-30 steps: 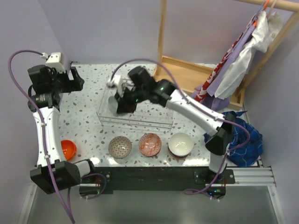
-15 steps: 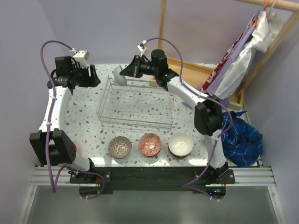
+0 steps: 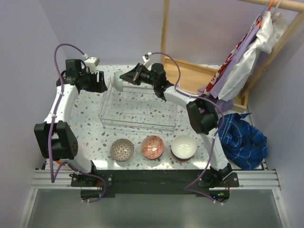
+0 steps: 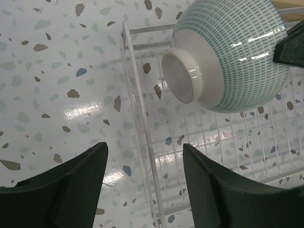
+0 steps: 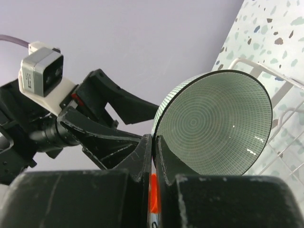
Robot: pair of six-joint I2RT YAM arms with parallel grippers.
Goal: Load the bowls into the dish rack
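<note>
right gripper (image 5: 154, 142) pinches the green bowl (image 4: 237, 52), seemingly over the dish rack (image 3: 137, 109).

A speckled terrazzo tabletop (image 3: 85, 123) fills the middle. Behind its right end stands a pale wooden frame (image 3: 199, 78) — garments (image 3: 247, 61) in white, red and purple hang against it. Below them, a crumpled blue cloth (image 3: 244, 140) lies at the table's right edge.

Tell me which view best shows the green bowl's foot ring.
Left wrist: the green bowl fills the upper frame, tilted, foot ring and outer pattern clear, the dish rack behind it. Right wrist shows only its inside; the top view shows just a small pale shape.
</note>
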